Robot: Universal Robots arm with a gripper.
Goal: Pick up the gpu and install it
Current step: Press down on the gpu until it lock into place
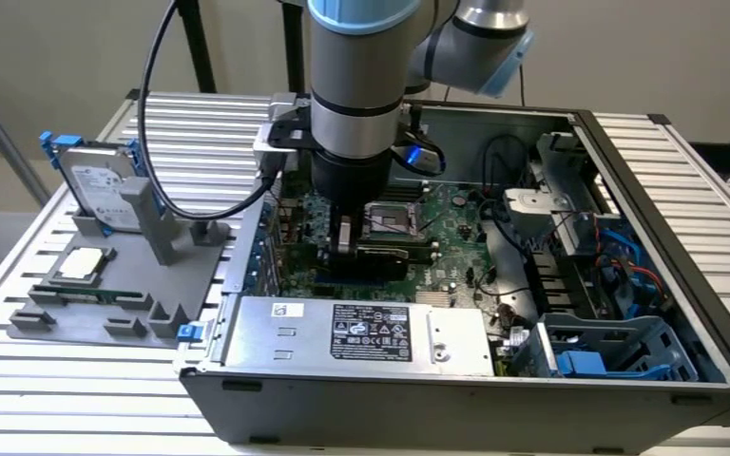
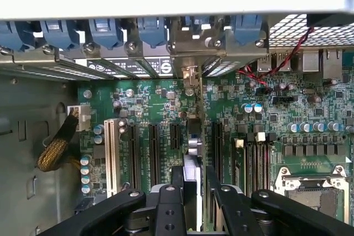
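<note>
My gripper [image 1: 362, 237] reaches down into the open computer case [image 1: 669, 180], low over the green motherboard [image 1: 456, 214]. It is shut on the gpu [image 2: 193, 143], which the wrist view shows edge-on as a thin silver strip between the two black fingers [image 2: 176, 183]. The card stands upright along a black expansion slot, between neighbouring slots [image 2: 154, 147]. Its silver bracket end [image 2: 189, 75] sits against the case's rear slot openings. In the exterior view the gpu [image 1: 384, 255] is a dark block under the wrist. Whether it sits fully in the slot is hidden.
A grey fixture [image 1: 35, 328] at the exterior view's left holds a silver hard drive [image 1: 96, 185], a processor chip [image 1: 80, 264] and a memory stick [image 1: 80, 293]. Blue slot latches [image 2: 105, 29], a white slot [image 2: 110, 153], red cables [image 2: 265, 73] and the processor socket [image 2: 310, 186] surround the card.
</note>
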